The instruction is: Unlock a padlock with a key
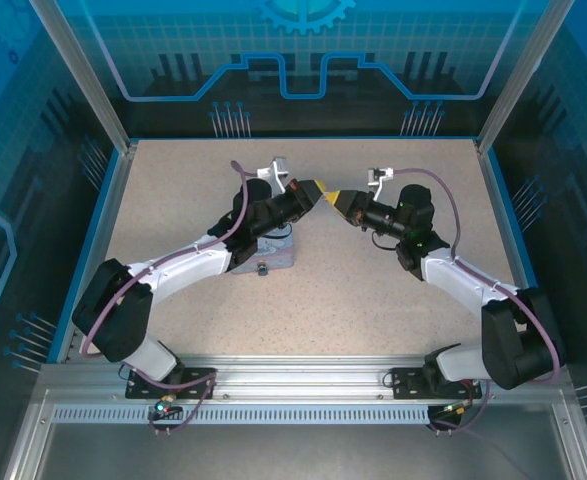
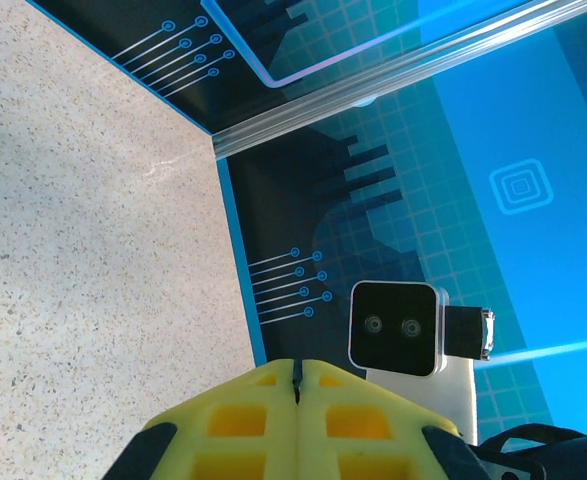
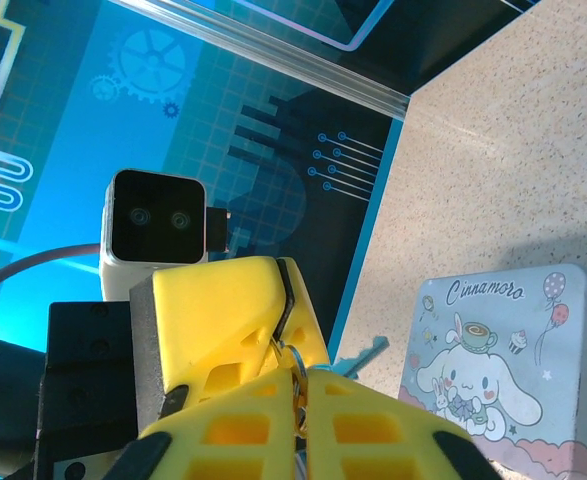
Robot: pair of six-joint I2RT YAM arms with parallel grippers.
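Padlock (image 1: 261,268), as far as you can judge it, lies on the bench (image 1: 373,300) just beside the near edge of the tin (image 1: 278,250). It is tiny and dark, with detail too small to read. Expect it to be light, rigid and prone to skidding, so grip the body and leave the shackle free. Farther out, the right hand (image 3: 303,378) pinches the key ring (image 3: 295,366), with the key (image 3: 361,350) protruding. The left hand (image 2: 295,375) is pressed closed.

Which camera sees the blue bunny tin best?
The right wrist view: the pale-blue rectangular cartoon-print tin sits close, lid picture and lettering readable. The top external view shows the tin small, partly under the left arm.
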